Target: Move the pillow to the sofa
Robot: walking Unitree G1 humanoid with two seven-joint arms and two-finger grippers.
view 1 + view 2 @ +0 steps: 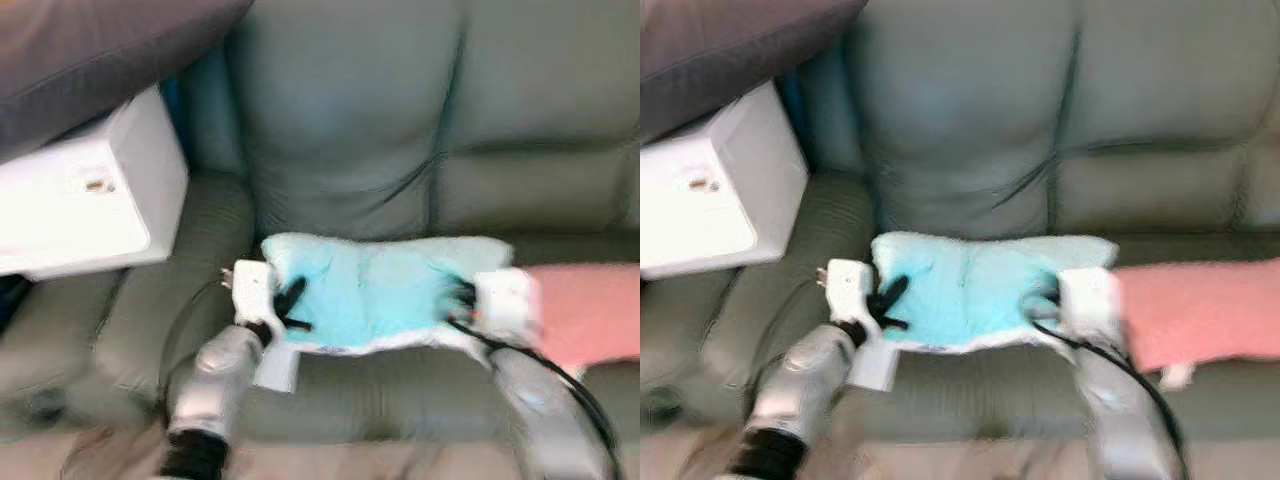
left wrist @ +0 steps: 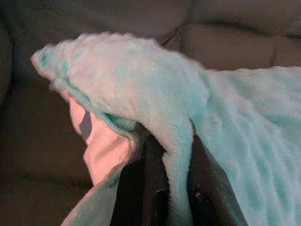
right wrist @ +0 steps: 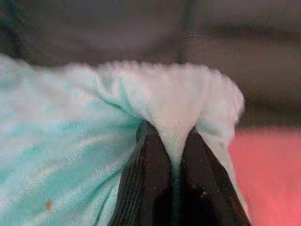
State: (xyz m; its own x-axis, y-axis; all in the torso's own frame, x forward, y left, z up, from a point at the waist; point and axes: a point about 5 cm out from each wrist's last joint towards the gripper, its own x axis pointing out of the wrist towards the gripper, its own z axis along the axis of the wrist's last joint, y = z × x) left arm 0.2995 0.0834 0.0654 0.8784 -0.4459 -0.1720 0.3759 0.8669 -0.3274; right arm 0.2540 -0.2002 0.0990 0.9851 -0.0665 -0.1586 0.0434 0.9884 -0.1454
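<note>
The turquoise pillow (image 1: pixel 375 290) hangs over the sofa (image 1: pixel 420 150) seat near its front edge, long axis running side to side. The left gripper (image 2: pixel 176 188) and right gripper (image 3: pixel 174 188) each pinch one end, fingers clamped on plush.

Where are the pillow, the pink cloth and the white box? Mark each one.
pillow (image 1: pixel 375 290), left eye view, middle of its light blue top.
pink cloth (image 1: pixel 590 310), left eye view, its middle.
white box (image 1: pixel 75 205), left eye view, its front face.

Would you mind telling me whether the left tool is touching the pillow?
Touching: in the left wrist view, the left tool pinches a fold of the pillow.
</note>
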